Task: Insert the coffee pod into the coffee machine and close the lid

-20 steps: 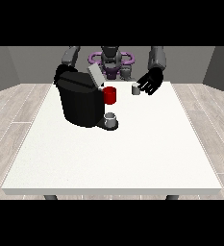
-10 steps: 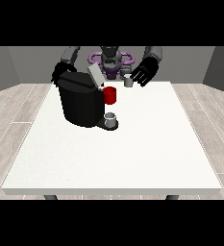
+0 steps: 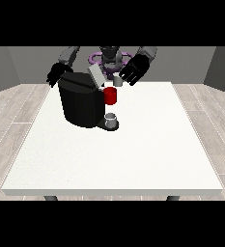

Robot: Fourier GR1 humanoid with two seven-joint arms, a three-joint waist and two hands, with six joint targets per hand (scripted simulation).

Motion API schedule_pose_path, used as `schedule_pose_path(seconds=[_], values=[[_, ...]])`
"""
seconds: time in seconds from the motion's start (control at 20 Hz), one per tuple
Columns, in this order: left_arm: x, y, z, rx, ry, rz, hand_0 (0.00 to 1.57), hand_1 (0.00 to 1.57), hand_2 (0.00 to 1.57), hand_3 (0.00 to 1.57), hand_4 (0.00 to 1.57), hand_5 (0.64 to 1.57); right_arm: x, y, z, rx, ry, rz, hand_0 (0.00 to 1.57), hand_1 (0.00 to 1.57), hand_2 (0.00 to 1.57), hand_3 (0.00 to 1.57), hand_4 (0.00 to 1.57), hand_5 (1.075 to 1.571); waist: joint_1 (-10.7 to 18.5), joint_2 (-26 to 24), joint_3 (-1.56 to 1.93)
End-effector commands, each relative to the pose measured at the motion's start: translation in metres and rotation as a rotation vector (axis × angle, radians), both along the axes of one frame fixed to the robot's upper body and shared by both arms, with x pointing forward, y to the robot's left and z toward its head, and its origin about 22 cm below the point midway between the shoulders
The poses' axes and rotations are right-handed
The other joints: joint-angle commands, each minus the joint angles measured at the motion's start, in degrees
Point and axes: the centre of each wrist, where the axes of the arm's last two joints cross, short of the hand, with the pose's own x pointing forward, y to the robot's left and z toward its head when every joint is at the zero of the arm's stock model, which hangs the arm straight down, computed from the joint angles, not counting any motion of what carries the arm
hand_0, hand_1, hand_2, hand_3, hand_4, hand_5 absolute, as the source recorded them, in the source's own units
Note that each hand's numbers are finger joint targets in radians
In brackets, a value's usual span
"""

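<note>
The hand at the view's left point(image 3: 57, 75) sits behind the upper rear corner of the coffee machine point(image 3: 81, 105). Part of it is hidden by the machine body, and whether its fingers are open or curled cannot be determined. The contact between this hand and the machine also cannot be confirmed.

The hand at the view's right point(image 3: 134, 71) is raised above the far edge of the desk point(image 3: 133, 149). Its fingers point down toward the coffee pod point(image 3: 117, 81); they are holding it.

The coffee pod is a small, light grey cylinder. It appears upright, just beside the right-side hand and just beyond the machine's red part point(image 3: 111, 95). It is outside the machine.

The coffee machine is a black, rounded block on the far left portion of the desk. Its lid point(image 3: 95, 75), a pale grey panel, is tilted upward and stands open. The red part projects from the machine's front right. Below it, a small grey cup point(image 3: 111, 118) stands on the machine's dark base.

The robot's torso is partly cut off at the top of the scene.
</note>
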Motion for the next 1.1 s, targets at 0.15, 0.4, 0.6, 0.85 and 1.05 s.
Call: schedule_pose_path(seconds=[0.15, 0.4, 0.6, 0.85, 1.05], values=[[0.004, -0.026, 0.006, 0.034, 0.009, -0.015, 1.26, 1.26, 1.30, 1.24, 0.49, 1.571, 0.009, -0.010, 0.004, -0.001, 0.007, -0.042, 0.00, 0.00, 0.00, 0.00, 0.52, 1.571, 1.2, -0.2, 0.01], [0.004, -0.011, 0.025, 0.030, -0.031, -0.005, 1.29, 1.29, 1.32, 1.22, 0.50, 1.571, 0.011, 0.003, 0.019, 0.022, -0.033, -0.017, 0.00, 0.00, 0.00, 0.00, 0.54, 1.571, -0.5, 2.8, 0.01], [0.004, -0.007, 0.018, 0.033, 0.021, -0.019, 1.32, 1.32, 1.33, 1.23, 0.51, 1.571, 0.001, -0.002, 0.004, 0.032, -0.002, -0.026, 0.00, 0.00, 0.00, 0.00, 0.50, 1.571, -0.7, 1.1, 0.00], [0.006, -0.017, 0.003, 0.048, 0.006, -0.004, 1.21, 1.21, 1.26, 1.19, 0.50, 1.571, -0.004, 0.009, 0.008, 0.024, -0.015, -0.013, 0.00, 0.00, 0.00, 0.00, 0.51, 1.571, -2.0, 1.6, -0.01], [0.006, -0.040, -0.009, 0.035, -0.035, -0.035, 1.19, 1.19, 1.26, 1.20, 0.49, 1.571, 0.002, -0.007, 0.002, 0.014, -0.042, -0.027, 0.00, 0.00, 0.00, 0.00, 0.48, 1.571, 0.0, 3.2, 0.01]])
